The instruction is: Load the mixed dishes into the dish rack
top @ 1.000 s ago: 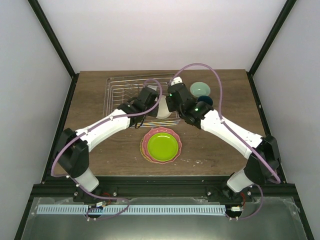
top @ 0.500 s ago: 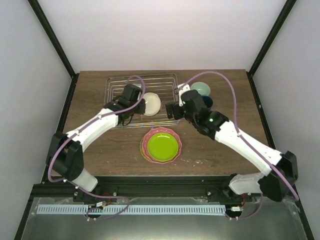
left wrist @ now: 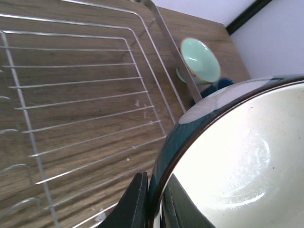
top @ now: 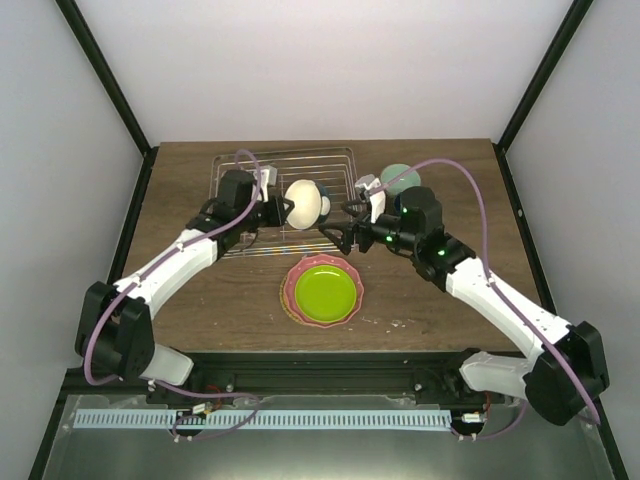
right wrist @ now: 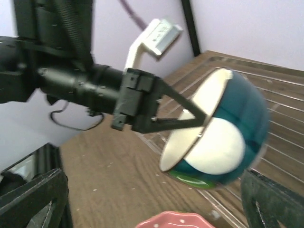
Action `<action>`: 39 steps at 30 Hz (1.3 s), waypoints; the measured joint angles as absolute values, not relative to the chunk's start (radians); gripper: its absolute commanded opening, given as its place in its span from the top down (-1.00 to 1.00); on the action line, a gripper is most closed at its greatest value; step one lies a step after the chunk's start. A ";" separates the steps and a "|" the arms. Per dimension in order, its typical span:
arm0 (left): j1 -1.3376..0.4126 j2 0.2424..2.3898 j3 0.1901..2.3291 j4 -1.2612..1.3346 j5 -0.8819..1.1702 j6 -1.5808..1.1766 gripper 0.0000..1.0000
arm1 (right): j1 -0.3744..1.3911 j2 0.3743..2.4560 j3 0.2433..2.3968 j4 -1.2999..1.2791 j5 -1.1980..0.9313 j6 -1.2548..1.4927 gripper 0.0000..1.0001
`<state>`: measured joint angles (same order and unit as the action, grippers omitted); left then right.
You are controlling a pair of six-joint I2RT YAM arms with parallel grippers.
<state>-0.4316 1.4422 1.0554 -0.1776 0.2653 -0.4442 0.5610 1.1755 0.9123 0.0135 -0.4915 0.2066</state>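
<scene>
my left gripper (top: 274,206) clamps the rim of the cream-lined teal bowl (top: 303,203), tipped edgewise, i judge to slot into the silver wire dish rack (top: 235,178); right gripper (top: 341,228) fingers apart, at bowl's 3 o'clock.

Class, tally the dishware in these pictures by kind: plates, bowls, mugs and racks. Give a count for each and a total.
Plates: 3 (lime-green plate, pink plate, yellowish plate under the pink one)
Bowls: 2 (cream bowl, mint bowl)
Mugs: 1 (dark blue mug, mostly hidden)
Racks: 1 (dish rack)
Total: 7

Brown wooden table (top: 230,312), black frame posts (top: 105,78), white walls (top: 320,70) behind
</scene>
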 measured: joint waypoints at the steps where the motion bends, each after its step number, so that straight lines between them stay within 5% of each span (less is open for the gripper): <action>1: -0.432 1.442 1.047 -0.159 0.288 -0.453 1.00 | 0.561 1.179 0.902 0.044 -0.537 0.212 -1.00; 12: -0.426 1.442 1.024 -0.101 0.371 -0.496 1.00 | 0.561 1.262 0.891 0.120 -0.651 0.242 -1.00; 39: -0.426 1.376 1.010 -0.089 0.377 -0.495 1.00 | 0.560 1.297 0.891 0.133 -0.539 0.255 -1.00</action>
<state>-0.4255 1.3762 1.0096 -0.0891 0.3775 -0.4953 0.5598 1.2972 0.8909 0.1326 -0.5388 0.2550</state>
